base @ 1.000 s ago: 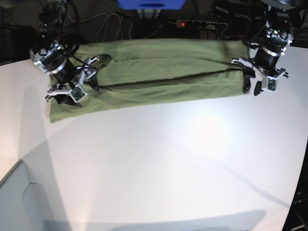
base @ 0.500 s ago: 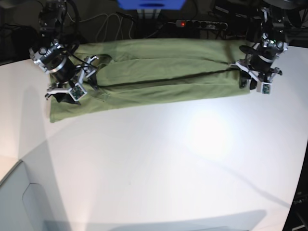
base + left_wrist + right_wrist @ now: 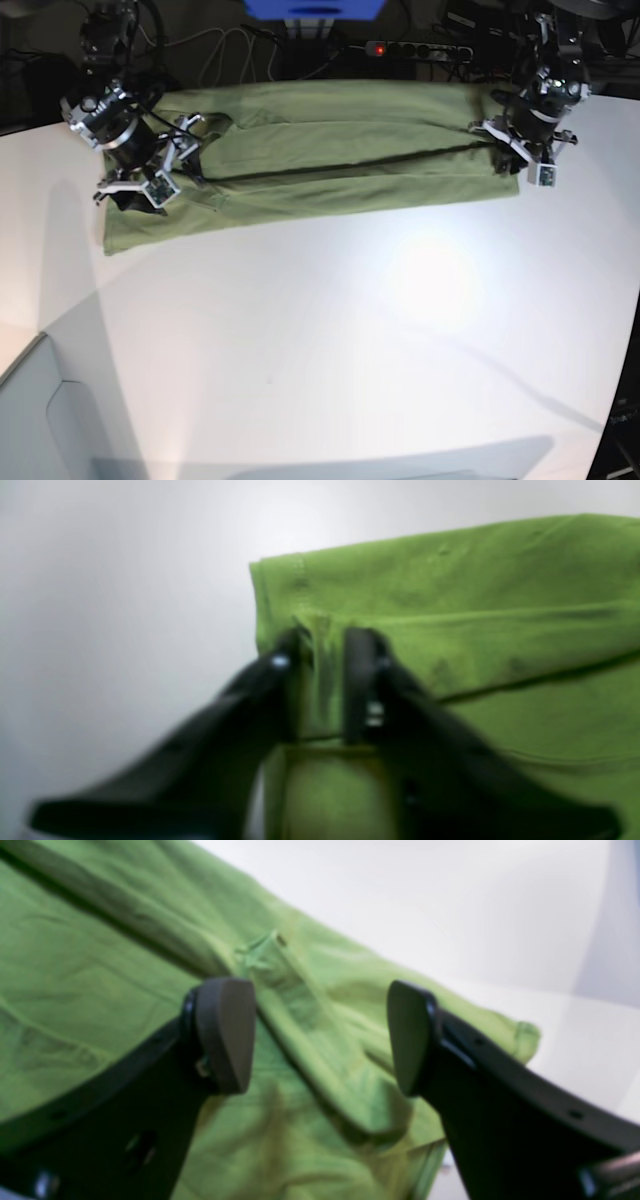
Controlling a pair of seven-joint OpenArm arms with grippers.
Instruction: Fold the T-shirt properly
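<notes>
1. Here, the T-shirt (image 3: pixel 330 160) lies folded into a long olive band along the far edge of the white table (image 3: pixel 350 340), one end near the far left corner in the base view, the other near the far right.
2. Left arm: reaches down at the base view's right end of the band, wrist angled toward the cloth. The left gripper (image 3: pixel 515 163) sits on the shirt's short end.
3. Left wrist view: the two dark fingers (image 3: pixel 360 680) stand close together with a narrow ridge of green fabric pinched between them, just in from the hemmed corner (image 3: pixel 280 575). Clamped on the T-shirt, as far as the blurred picture lets me judge.
4. Right arm: comes in low from the far left corner, wrist tilted down and toward the near edge. The right gripper (image 3: pixel 170 175) hovers over the band's other end.
5. Right wrist view: the pads (image 3: pixel 225 1032) stand wide apart, a raised crease of cloth (image 3: pixel 300 1005) running between them. Neither pad presses the fabric; nothing is held.
6. Cables and a power strip (image 3: pixel 418 49) lie beyond the far edge.
</notes>
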